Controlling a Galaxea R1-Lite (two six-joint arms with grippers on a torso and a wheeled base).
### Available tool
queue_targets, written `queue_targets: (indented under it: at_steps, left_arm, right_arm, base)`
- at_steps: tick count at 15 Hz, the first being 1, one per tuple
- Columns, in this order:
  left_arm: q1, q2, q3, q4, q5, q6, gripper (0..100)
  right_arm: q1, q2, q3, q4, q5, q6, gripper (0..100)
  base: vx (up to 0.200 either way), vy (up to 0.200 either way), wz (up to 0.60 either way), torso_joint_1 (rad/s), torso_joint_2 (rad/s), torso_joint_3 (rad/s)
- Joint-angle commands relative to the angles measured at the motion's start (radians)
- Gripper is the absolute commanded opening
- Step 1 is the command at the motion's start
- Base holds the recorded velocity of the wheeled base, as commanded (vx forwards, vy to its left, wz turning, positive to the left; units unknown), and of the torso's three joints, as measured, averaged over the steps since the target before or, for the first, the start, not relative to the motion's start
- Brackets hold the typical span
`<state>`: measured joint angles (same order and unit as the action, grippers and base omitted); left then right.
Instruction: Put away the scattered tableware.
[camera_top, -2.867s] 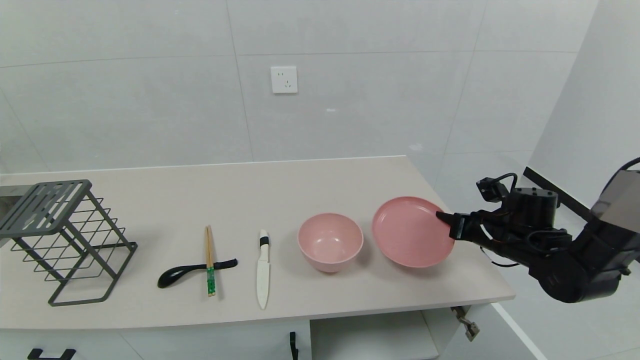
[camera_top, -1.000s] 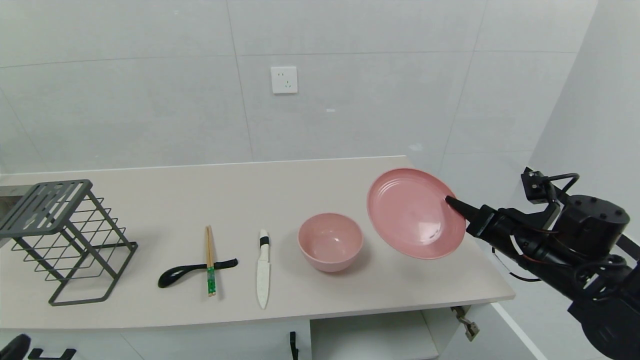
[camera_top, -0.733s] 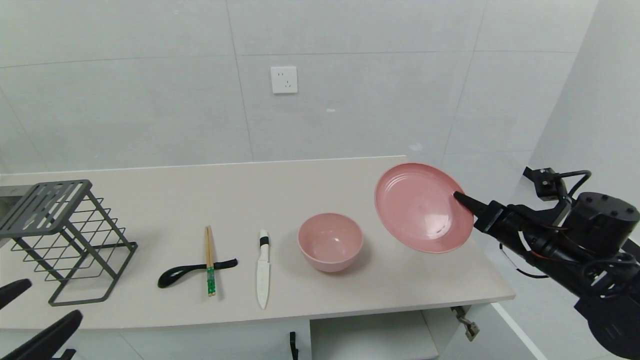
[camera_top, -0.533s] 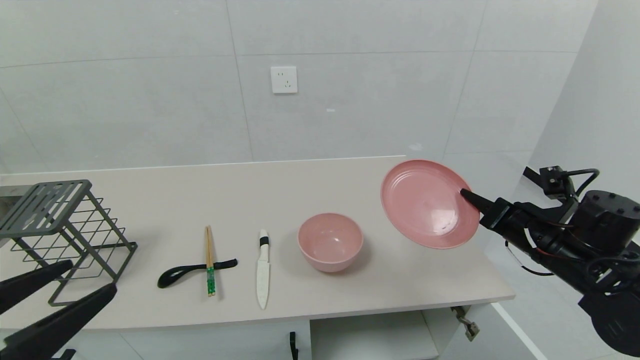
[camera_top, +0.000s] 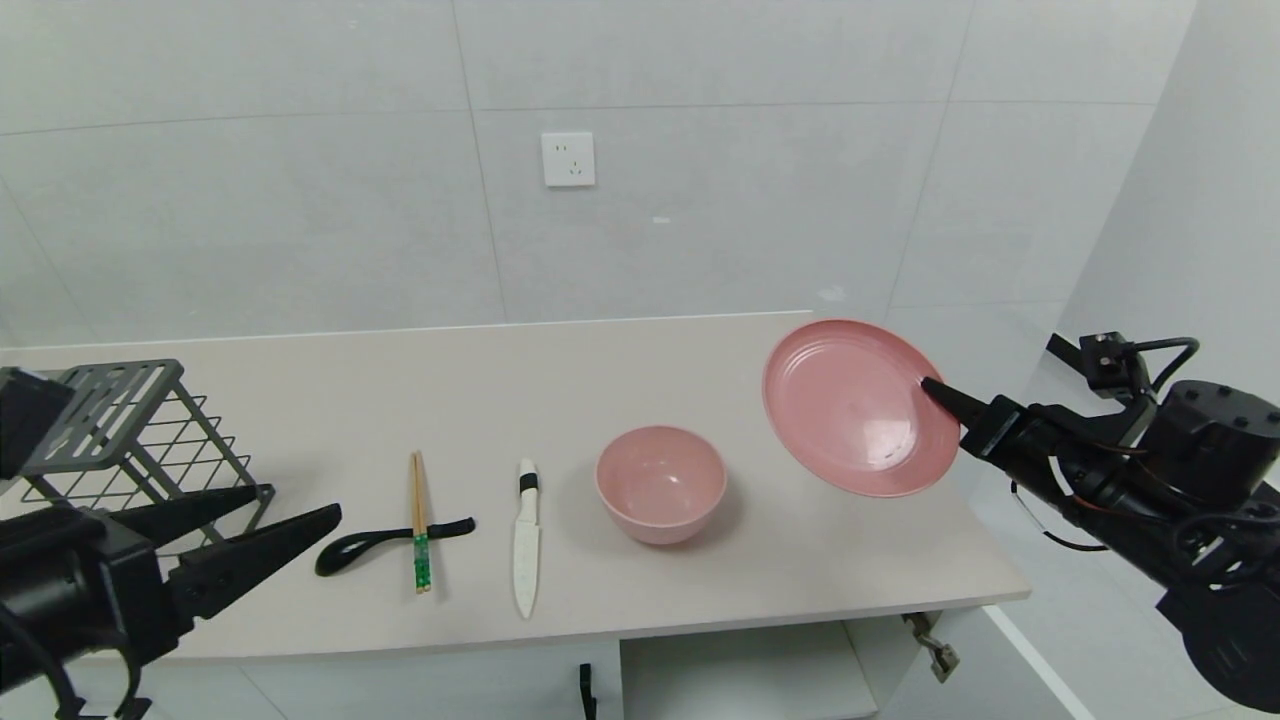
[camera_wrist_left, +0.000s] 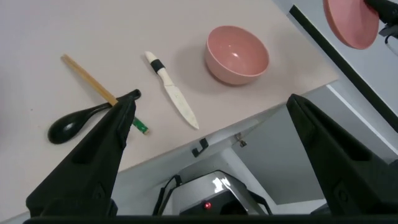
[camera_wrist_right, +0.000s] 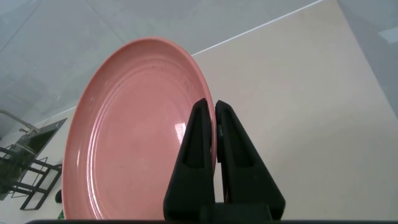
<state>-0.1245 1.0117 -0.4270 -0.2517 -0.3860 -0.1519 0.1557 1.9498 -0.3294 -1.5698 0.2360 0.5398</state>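
The right gripper (camera_top: 935, 392) is clamping the 3 o'clock rim of the pink plate (camera_top: 850, 405), fingers closed on it, holding it tilted in the air over the countertop's (camera_top: 560, 380) 3 o'clock end. The pink bowl (camera_top: 660, 482) is sitting at the plate's 8 o'clock, apart from it. Toward 9 o'clock are lying the white knife (camera_top: 525, 545), the chopsticks (camera_top: 419, 520) crossing the black spoon (camera_top: 370, 545), and the wire rack (camera_top: 100, 405). The left gripper (camera_top: 300, 503) is hovering spread wide near the spoon.

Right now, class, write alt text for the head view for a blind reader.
The right gripper holds a pink plate tilted above the counter. Left of it lie a pink bowl, knife, chopsticks and spoon; the left gripper is open.
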Motion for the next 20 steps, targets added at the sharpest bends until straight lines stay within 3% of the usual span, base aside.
queue_targets:
  at_steps: [1, 6, 9, 12, 15, 20]
  left_arm:
    - [-0.017, 0.088, -0.004, -0.021, -0.001, -0.001, 100]
    - [-0.107, 0.263, -0.055, -0.075, 0.002, -0.006, 100]
    - [-0.204, 0.318, -0.099, -0.077, 0.018, -0.018, 100]
    - [-0.215, 0.381, -0.136, -0.123, 0.029, -0.017, 100]
    - [-0.216, 0.505, -0.136, -0.282, 0.025, -0.021, 100]
    - [-0.224, 0.677, -0.226, -0.302, 0.035, -0.024, 100]
  right_arm:
    - [0.001, 0.003, 0.000, -0.001, 0.000, 0.000, 0]
    - [-0.001, 0.009, 0.001, -0.001, 0.000, 0.000, 0]
    - [-0.015, 0.032, -0.004, -0.001, 0.000, 0.000, 0]
    - [-0.016, 0.032, -0.004, -0.001, 0.000, 0.000, 0]
    - [-0.016, 0.032, -0.004, -0.001, 0.000, 0.000, 0]
    - [-0.013, 0.032, -0.004, -0.001, 0.000, 0.000, 0]
  base:
    - [0.000, 0.000, 0.00, 0.000, 0.00, 0.000]
    - [0.000, 0.000, 0.00, 0.000, 0.00, 0.000]
    - [0.000, 0.000, 0.00, 0.000, 0.00, 0.000]
    - [0.000, 0.000, 0.00, 0.000, 0.00, 0.000]
    - [0.000, 0.000, 0.00, 0.000, 0.00, 0.000]
    - [0.000, 0.000, 0.00, 0.000, 0.00, 0.000]
